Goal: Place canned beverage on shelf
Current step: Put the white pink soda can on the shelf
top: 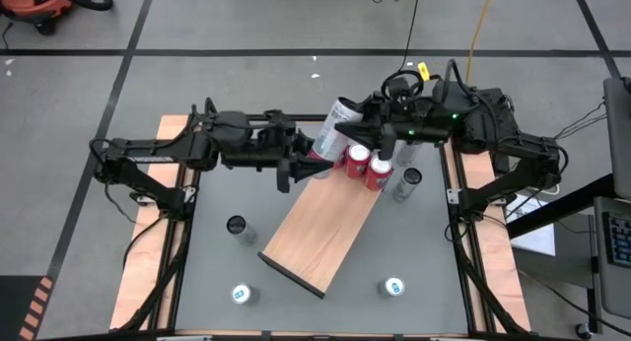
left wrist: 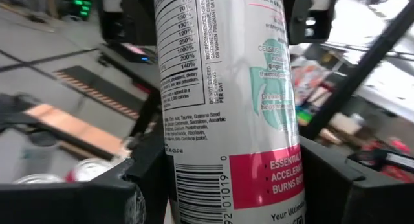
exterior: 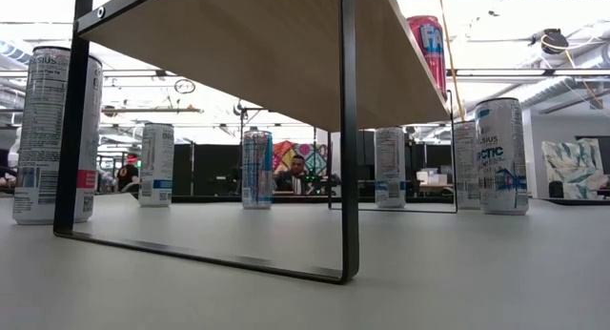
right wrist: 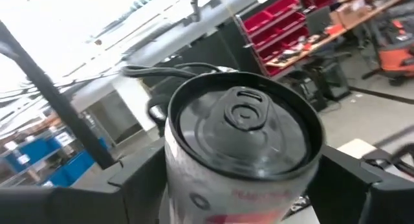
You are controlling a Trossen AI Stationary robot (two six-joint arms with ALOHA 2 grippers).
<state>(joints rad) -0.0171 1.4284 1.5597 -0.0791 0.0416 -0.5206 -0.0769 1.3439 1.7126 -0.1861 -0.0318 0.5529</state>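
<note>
- Reaching in from the left, the left gripper (top: 308, 156) sits over the far end of the shelf (top: 320, 228), with its fingers (left wrist: 139, 185) clamped on either side of a tall white can (top: 336, 122) that has a pink band low on its label.
- That white can (left wrist: 226, 101) is carried tilted above the board's far end, touching nothing below it that I can make out.
- The right gripper (top: 380, 134) meets it from the other side; in the right wrist view the can's dark lid (right wrist: 244, 123) sits snug between its two fingers (right wrist: 139, 175), so both grippers look closed on the same can.
- The shelf is a light wooden board on thin black legs, standing slantwise in the middle of the grey table (top: 217, 198).
- Three red cans (top: 367, 166) already stand upright side by side on its far end, right below the grippers.
- One grey can (top: 407, 181) stands on the table just beside the shelf's far right corner.
- More cans stand apart on the table: a dark-topped one (top: 236, 226) to the left, and two blue-and-white ones (top: 242, 295) nearer the front edge.
- From table height, a person (exterior: 298, 173) sits far back in the room beyond the shelf's legs.
</note>
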